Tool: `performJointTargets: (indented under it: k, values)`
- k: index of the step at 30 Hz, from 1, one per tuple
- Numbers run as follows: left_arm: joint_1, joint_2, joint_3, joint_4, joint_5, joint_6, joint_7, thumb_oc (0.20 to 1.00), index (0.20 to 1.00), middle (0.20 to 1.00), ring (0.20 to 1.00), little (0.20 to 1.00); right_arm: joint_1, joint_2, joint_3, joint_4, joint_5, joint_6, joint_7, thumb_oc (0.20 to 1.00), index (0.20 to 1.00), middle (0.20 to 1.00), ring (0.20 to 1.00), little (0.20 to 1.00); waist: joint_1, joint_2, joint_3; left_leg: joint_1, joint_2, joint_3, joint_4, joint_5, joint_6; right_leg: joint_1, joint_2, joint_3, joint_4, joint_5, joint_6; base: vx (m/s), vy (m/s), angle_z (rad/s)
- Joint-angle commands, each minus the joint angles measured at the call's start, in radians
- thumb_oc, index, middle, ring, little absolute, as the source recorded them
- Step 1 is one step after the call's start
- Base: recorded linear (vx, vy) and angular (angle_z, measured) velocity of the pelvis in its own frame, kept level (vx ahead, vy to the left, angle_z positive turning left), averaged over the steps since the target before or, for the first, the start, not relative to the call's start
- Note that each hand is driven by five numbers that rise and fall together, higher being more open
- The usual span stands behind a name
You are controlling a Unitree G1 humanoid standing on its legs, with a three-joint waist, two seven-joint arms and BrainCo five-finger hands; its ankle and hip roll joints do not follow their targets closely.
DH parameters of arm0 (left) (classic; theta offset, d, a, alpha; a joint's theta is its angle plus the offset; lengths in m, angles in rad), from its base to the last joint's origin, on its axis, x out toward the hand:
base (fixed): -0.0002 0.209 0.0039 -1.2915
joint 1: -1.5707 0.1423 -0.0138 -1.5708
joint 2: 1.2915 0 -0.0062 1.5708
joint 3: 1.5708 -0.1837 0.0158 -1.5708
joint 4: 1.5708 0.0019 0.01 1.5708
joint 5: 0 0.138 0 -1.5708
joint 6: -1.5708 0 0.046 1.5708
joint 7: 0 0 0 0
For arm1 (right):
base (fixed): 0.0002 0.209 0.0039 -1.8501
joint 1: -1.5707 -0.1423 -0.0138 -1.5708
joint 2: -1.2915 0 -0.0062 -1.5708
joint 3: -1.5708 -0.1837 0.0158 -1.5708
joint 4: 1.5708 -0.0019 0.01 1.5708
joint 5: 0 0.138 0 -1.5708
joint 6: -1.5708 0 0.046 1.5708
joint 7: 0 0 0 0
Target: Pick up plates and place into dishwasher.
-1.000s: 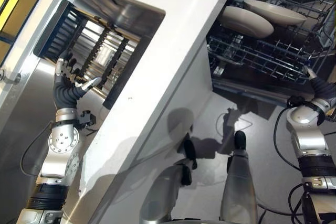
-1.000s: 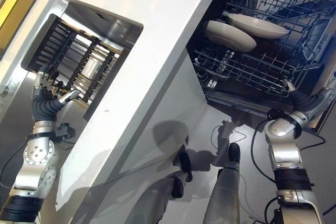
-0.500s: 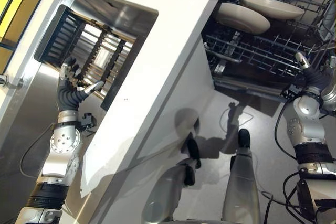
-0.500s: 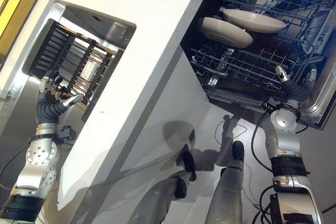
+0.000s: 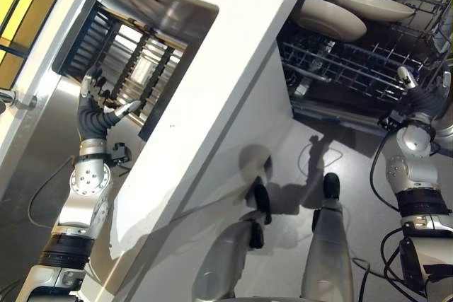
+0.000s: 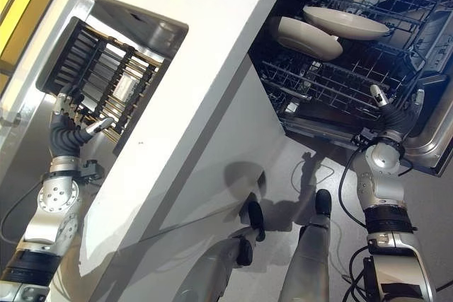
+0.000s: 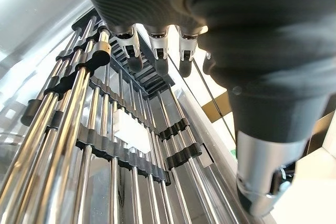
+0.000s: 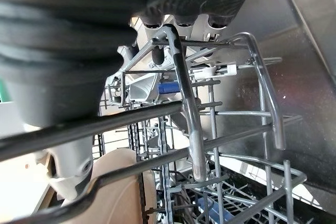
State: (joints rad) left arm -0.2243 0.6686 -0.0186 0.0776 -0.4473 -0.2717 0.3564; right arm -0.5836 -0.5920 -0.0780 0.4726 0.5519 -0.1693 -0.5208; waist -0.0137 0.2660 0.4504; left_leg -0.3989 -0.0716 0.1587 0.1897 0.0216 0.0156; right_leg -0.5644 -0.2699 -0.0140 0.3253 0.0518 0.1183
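Robot works between sink rack and dishwasher
Left hand (image 5: 98,107) open, empty, over drying rack (image 5: 134,68); right hand (image 6: 393,114) open at dishwasher rack (image 6: 333,68) holding two plates (image 6: 311,37).

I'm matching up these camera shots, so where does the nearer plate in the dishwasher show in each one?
Left eye view: nearer plate, upper right, in the rack.
Right eye view: upper right, same rack slot.
Left wrist view: not in it.
Right wrist view: a beige plate edge low behind the wires; which plate, cannot tell.
Shared landmark: the rack.

Left hand over a metal rack
The left hand (image 7: 210,30) reaches out with fingers (image 7: 131,51) straight above the rack's (image 7: 105,145) chrome bars.
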Motion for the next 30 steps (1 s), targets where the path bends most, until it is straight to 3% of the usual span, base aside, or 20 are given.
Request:
performJointTargets:
  k: [1,19,30]
  values:
    - [-0.104,-0.087,-0.057,-0.011,-0.013,-0.067,0.029,1.0,1.0,1.0,1.0,1.0,-0.187,0.114,0.25,-0.067,-0.082,0.04,0.166,1.0,1.0,1.0,1.0,1.0,0.035,-0.004,0.07,-0.047,-0.039,-0.041,0.17,-0.123,-0.01,0.055,-0.046,-0.02,-0.088,0.034,-0.004,0.06,0.086,-0.01]
    - [-0.043,-0.096,-0.065,-0.038,-0.042,-0.061,0.013,1.0,1.0,1.0,1.0,1.0,-0.271,0.131,0.33,-0.08,-0.147,0.115,0.202,1.0,1.0,1.0,1.0,1.0,0.113,-0.001,0.07,0.027,-0.089,-0.088,0.18,-0.129,-0.001,0.186,-0.11,-0.083,-0.104,0.048,-0.001,0.07,0.062,0.05]
    - [0.016,-0.071,-0.035,-0.051,-0.056,-0.07,-0.008,1.0,1.0,1.0,1.0,1.0,-0.325,0.129,0.297,-0.035,-0.14,0.071,0.149,1.0,1.0,1.0,1.0,1.0,0.198,-0.015,0.07,0.005,-0.1,-0.122,0.192,-0.126,0.003,0.218,-0.137,-0.172,-0.101,0.055,-0.001,0.04,0.004,0.17]
